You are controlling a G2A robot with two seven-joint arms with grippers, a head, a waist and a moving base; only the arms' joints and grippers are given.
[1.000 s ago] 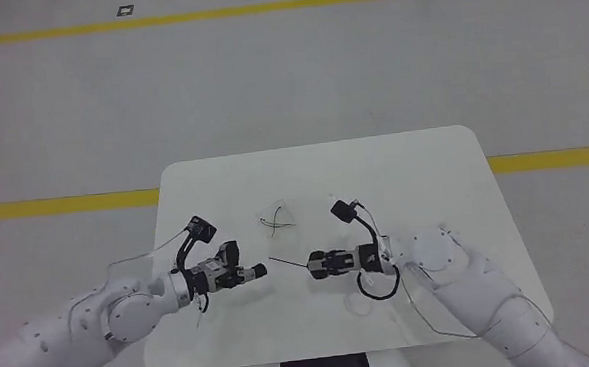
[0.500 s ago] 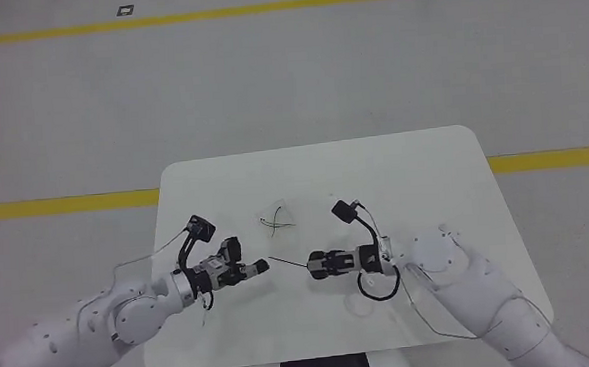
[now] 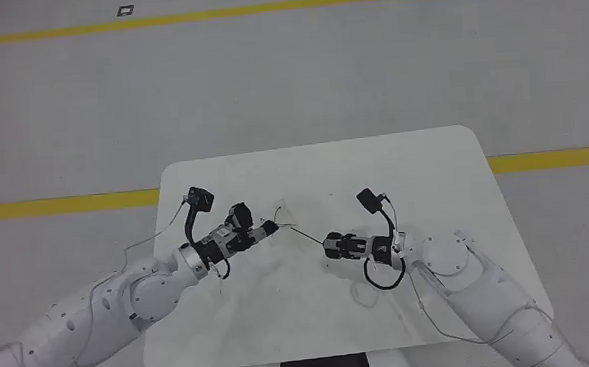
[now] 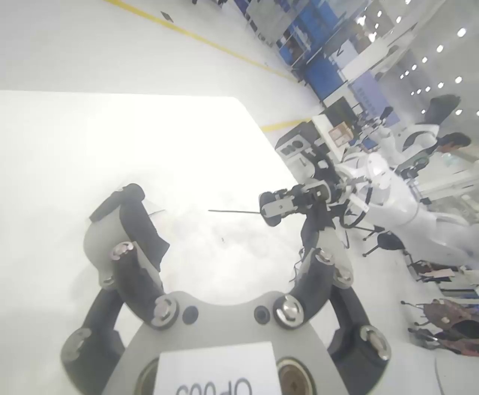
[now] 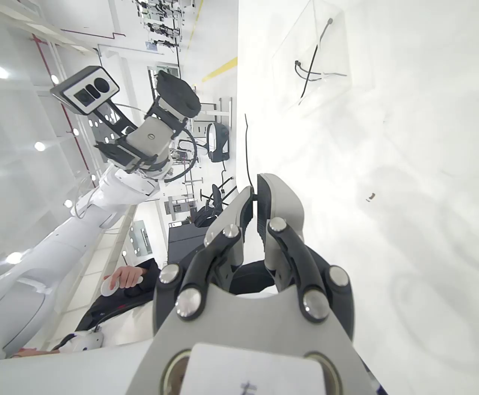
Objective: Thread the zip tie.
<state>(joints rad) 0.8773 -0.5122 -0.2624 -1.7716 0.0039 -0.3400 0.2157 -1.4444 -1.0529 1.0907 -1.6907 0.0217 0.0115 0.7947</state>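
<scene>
A thin black zip tie (image 3: 302, 235) is pinched at one end in my right gripper (image 3: 327, 247), which is shut on it. In the right wrist view the strap (image 5: 247, 149) sticks straight out past the fingertips. In the left wrist view the zip tie (image 4: 234, 212) points its free tip toward my left gripper (image 4: 224, 232). The left gripper (image 3: 267, 228) is open and holds nothing. It sits just left of the strap's tip, over the edge of a clear tray (image 3: 284, 209). The gap between the tip and the left gripper is small.
The clear tray (image 5: 329, 45) holds a few more black zip ties (image 5: 310, 73). The white table (image 3: 424, 177) has bare room to the right and front. A small dark speck (image 5: 370, 197) lies on it beside my right gripper.
My left gripper has swung away from me and to the right, up to the tray. The right gripper shifted right with the zip tie, whose tip now lies close to the left gripper.
</scene>
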